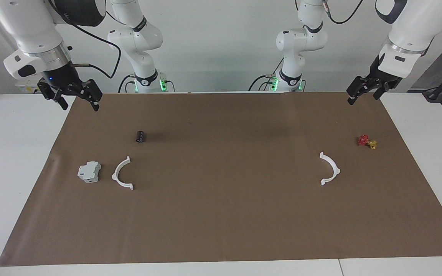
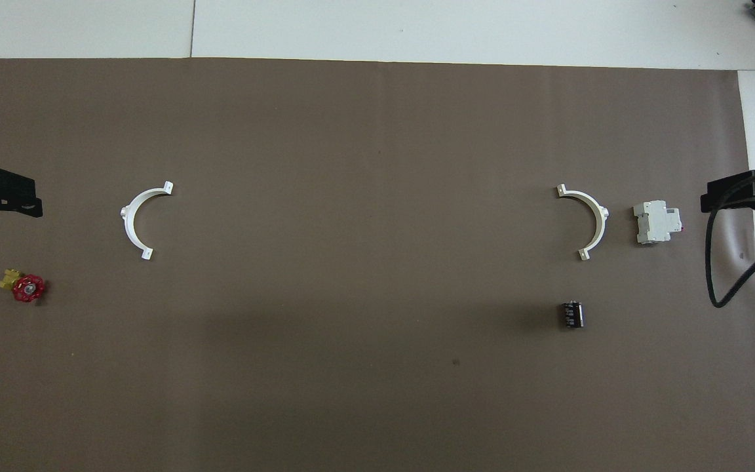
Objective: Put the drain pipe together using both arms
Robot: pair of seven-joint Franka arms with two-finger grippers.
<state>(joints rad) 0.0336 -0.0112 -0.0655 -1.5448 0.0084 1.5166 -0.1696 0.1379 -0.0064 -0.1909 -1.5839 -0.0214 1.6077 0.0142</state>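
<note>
The drain pipe lies as two separate white half-rings on the brown mat [image 1: 221, 222]. One half-ring [image 1: 114, 175] [image 2: 600, 223] lies toward the right arm's end, the other [image 1: 337, 168] [image 2: 125, 219] toward the left arm's end. Their open sides face each other across a wide gap. My right gripper [image 1: 78, 102] [image 2: 738, 196] hangs open and empty over the mat's edge at its own end. My left gripper [image 1: 363, 96] [image 2: 4, 200] hangs open and empty over the mat's edge at its own end. Both are well above the mat and apart from the half-rings.
A grey-white boxy block [image 1: 89, 171] [image 2: 657, 221] sits beside the half-ring at the right arm's end. A small black cylinder [image 1: 140, 136] [image 2: 571, 313] lies nearer to the robots than that half-ring. A red-and-yellow valve [image 1: 366, 142] [image 2: 23, 287] lies at the left arm's end.
</note>
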